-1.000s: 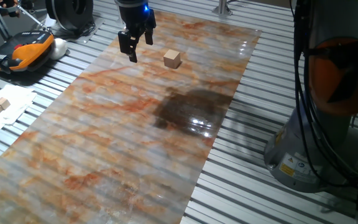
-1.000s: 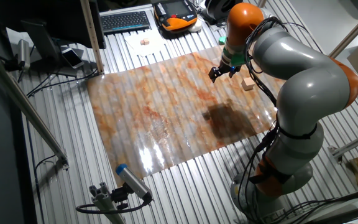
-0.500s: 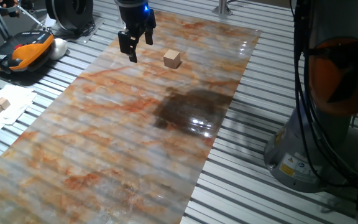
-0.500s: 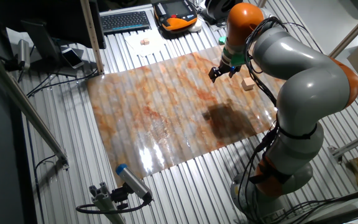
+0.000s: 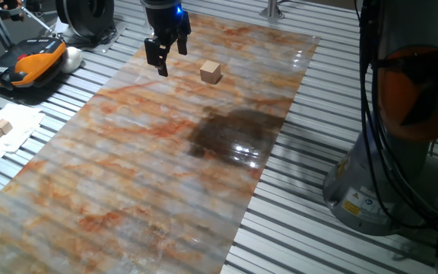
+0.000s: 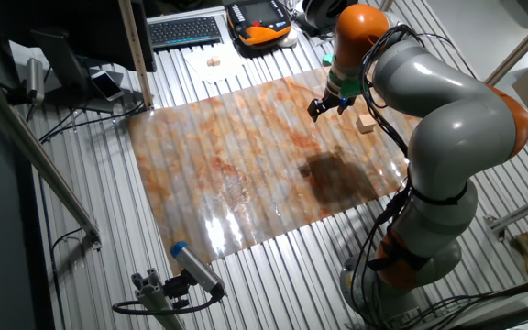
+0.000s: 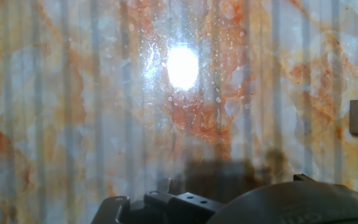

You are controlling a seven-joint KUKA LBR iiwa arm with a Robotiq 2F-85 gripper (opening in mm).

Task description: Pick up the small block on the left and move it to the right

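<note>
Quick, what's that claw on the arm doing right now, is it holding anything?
Gripper: jaws open and empty, hanging above the mat beside the small block, not touching it.

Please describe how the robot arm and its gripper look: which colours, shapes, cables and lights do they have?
The arm has thick, rounded silver-grey segments with orange bands at the joints. Black cables run in a bundle along its lower part, and a yellow warning sticker sits on the base. The gripper is black, with two straight fingers and a small blue light above them.
</note>
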